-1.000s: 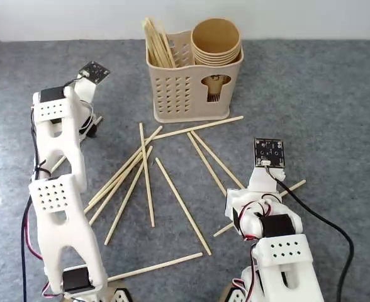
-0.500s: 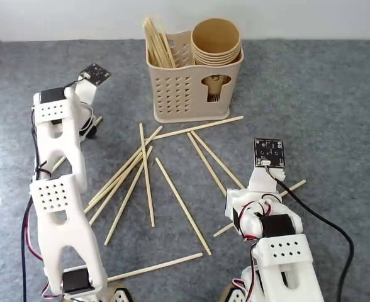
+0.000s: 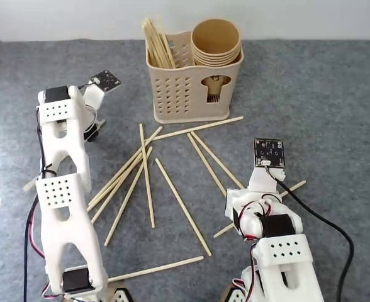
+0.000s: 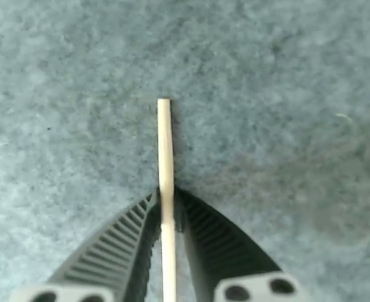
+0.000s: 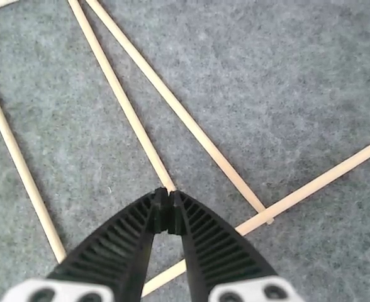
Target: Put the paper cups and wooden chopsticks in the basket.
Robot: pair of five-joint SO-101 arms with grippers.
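The left end effector (image 4: 167, 204) clamps one wooden chopstick (image 4: 164, 138), which probably next needs carrying to the basket (image 3: 185, 94); the right end effector (image 5: 168, 211) is clenched on nothing.

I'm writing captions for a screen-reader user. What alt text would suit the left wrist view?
The left claw is shut on a wooden chopstick, whose blunt free end sticks out past the fingertips. Beyond it lies the grey, felt-like table surface.
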